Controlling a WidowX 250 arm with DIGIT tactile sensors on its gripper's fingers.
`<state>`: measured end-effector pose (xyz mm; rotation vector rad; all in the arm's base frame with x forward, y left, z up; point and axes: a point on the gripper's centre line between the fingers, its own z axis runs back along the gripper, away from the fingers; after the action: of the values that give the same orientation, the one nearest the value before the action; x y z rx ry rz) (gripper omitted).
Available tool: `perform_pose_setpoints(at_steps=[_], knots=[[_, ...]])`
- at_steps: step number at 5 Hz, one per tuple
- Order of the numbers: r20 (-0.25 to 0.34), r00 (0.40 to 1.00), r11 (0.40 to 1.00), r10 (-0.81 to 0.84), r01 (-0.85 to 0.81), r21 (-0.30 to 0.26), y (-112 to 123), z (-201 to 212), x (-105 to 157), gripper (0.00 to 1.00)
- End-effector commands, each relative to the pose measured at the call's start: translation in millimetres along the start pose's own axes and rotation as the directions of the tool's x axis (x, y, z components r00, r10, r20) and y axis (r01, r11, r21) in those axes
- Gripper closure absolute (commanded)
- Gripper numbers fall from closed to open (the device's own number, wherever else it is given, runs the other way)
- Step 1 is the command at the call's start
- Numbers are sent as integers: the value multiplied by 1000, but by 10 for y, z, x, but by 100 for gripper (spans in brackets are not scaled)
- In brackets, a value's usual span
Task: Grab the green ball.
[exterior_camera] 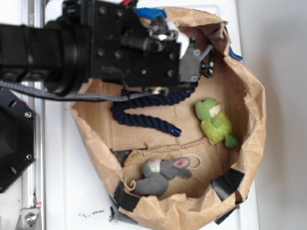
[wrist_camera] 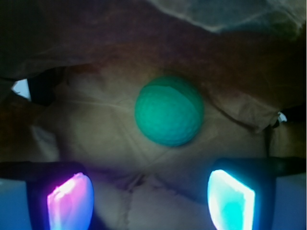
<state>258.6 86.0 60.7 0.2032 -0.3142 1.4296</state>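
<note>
In the exterior view, the black arm reaches from the left over a brown paper bag (exterior_camera: 249,96) whose sides are rolled down, so that it forms a low basket on the white bench (exterior_camera: 62,182). The pincer (exterior_camera: 204,60) is at the upper right part of the bag, close to the paper wall; from this side I cannot tell how wide it stands. Inside the bag lie a dark blue rope (exterior_camera: 144,117), a lime-green plush toy (exterior_camera: 215,122) and, lower, a grey plush mouse (exterior_camera: 160,175) with a pink ear. The green ball is not visible here. In the wrist view, the green ball (wrist_camera: 169,111) lies on the paper floor of the bag, near the crumpled wall, in the middle of the picture. The two fingertips (wrist_camera: 69,201) glow at the lower corners, one pink and one cyan. They are wide apart, hold nothing, and do not touch the ball, which lies ahead of the gap between them.
</note>
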Motion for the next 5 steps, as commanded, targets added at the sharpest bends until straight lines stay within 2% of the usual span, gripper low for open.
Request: perform_pose_setpoints(at_steps=[1,3,5], knots=[[104,989,995,104,-102,-21,220,-36,305,0],[168,974,989,149,-149,-15,171,-268,372,0],[172,978,993,119,-116,-29,131,-345,335,0]])
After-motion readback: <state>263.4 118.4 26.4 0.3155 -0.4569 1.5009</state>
